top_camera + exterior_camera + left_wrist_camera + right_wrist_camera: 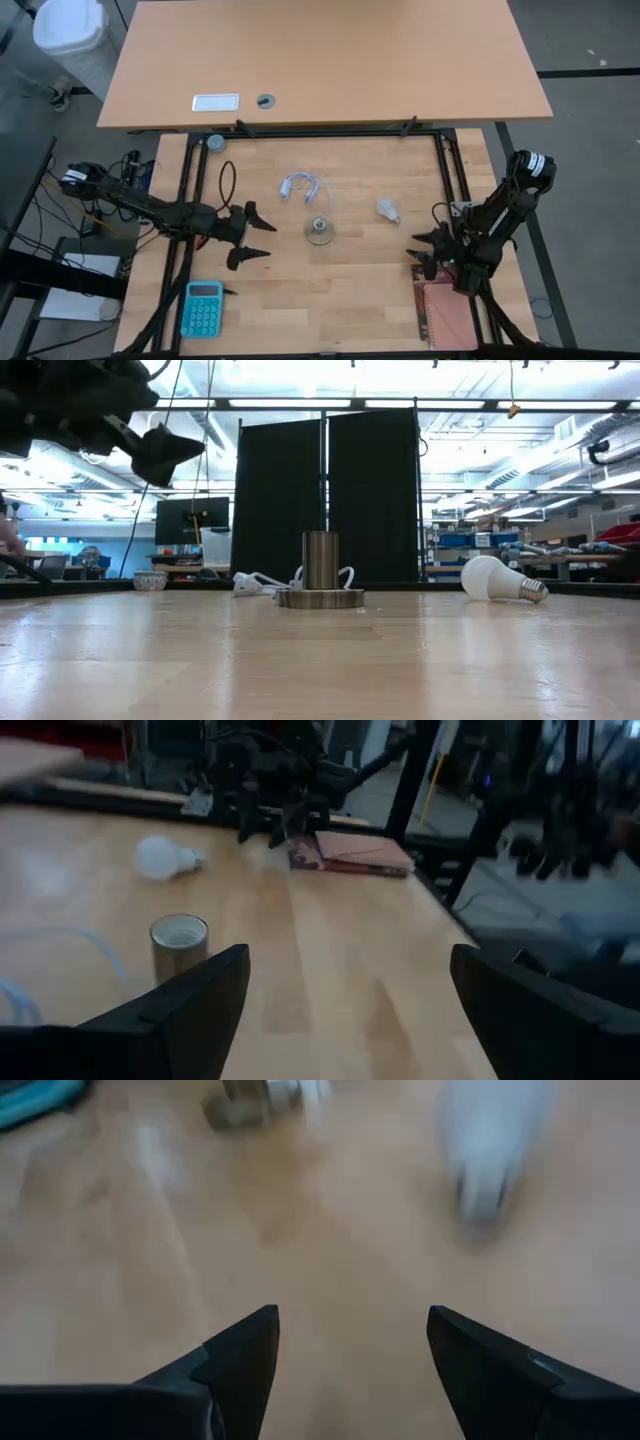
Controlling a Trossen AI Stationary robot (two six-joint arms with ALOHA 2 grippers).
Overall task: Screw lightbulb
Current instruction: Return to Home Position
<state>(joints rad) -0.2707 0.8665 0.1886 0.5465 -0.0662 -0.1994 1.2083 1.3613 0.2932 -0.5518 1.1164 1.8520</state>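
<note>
The lightbulb (388,210) lies on the table (340,300), right of the socket (320,231).

Matt white lightbulb (492,578), brushed-metal socket (320,563), smooth pale wood-grain table (300,660), teal plastic calculator (203,308)

The white bulb (388,209) lies on its side on the table, free, its grey screw base pointing toward the right arm.

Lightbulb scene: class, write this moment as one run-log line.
lightbulb: lying on table, apart from lamp socket | left gripper: open, empty, left of lamp socket | right gripper: open, empty, right of lightbulb
</note>
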